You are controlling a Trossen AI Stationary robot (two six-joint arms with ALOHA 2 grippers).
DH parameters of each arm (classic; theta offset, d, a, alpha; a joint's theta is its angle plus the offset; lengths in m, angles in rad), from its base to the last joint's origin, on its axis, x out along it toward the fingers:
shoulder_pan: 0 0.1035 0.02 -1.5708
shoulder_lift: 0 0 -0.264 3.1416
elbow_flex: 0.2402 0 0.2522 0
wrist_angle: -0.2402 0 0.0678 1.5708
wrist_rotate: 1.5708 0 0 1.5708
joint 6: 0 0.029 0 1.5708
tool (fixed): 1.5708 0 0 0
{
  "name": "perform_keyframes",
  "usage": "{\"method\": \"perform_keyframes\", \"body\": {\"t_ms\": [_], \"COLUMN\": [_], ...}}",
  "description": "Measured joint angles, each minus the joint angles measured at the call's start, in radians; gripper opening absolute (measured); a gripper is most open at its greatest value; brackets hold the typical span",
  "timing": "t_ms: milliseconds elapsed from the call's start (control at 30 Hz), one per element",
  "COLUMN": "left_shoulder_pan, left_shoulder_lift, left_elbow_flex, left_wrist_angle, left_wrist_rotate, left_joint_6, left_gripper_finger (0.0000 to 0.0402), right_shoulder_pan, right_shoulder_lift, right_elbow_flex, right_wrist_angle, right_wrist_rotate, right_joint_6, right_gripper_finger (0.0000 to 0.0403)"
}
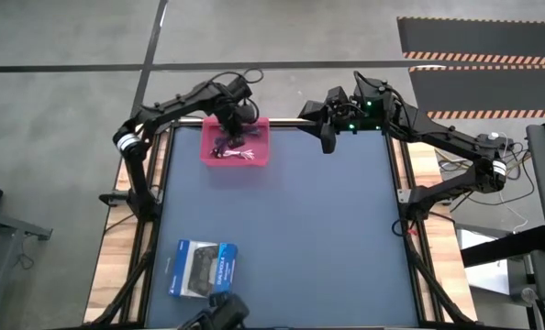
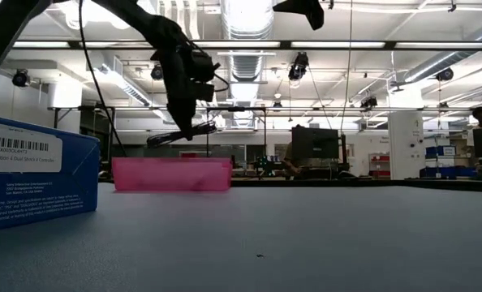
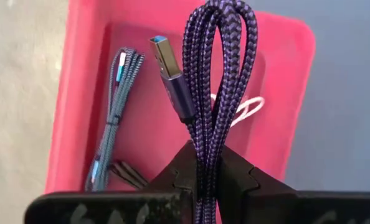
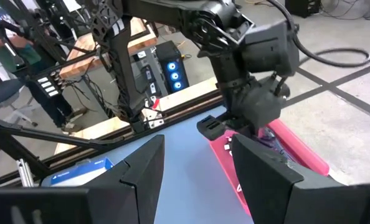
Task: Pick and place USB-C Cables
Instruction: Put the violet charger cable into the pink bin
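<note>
Two arms reach over the far end of the counter [image 1: 282, 211] in the high view: the left gripper [image 1: 235, 122] hangs over a pink tray [image 1: 259, 137] at the far left, where a white cable [image 1: 240, 154] and darker bundles lie, while the right gripper [image 1: 327, 139] hovers to the tray's right, well apart from it, and a blue-and-white controller box [image 1: 202, 268] sits at the near left edge. In the low view the left gripper [image 2: 182, 122] is above the pink tray [image 2: 172, 174] with a dark loop of cable drooping from it, clear of the tray's rim, and the box [image 2: 34, 174] fills the left foreground. The left wrist view shows the fingers [image 3: 241, 177] pinching a dark purple cable [image 3: 219, 81], braided and folded into a loop, its metal plug sticking free; behind it in the tray [image 3: 85, 81] lie a teal-blue cable [image 3: 113, 115], the tip of a black cable [image 3: 126, 173], and part of the white cable [image 3: 247, 111]. In the right wrist view that arm's own fingers [image 4: 263, 168] stand spread with nothing between them, facing the left gripper [image 4: 256, 106] over the tray's [image 4: 297, 149] edge; a person's sleeve shows far behind.
</note>
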Motion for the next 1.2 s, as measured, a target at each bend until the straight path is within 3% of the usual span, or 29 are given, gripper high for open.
{"method": "perform_keyframes", "body": {"t_ms": [100, 1200], "left_shoulder_pan": [0.005, 0.016], "left_shoulder_lift": [0.019, 0.143], "left_elbow_flex": [-0.006, -0.009], "left_wrist_angle": [0.039, 0.158], "left_wrist_rotate": [0.002, 0.007], "left_joint_6": [0.053, 0.058], "left_gripper_finger": [0.0017, 0.0018], "right_shoulder_pan": [0.0, 0.0], "right_shoulder_lift": [0.0, 0.02], "right_elbow_flex": [0.0, -0.001], "right_wrist_angle": [0.0, -0.043], "right_wrist_rotate": [0.001, 0.027], "right_joint_6": [0.0, -0.019], "right_gripper_finger": [0.0178, 0.0178]}}
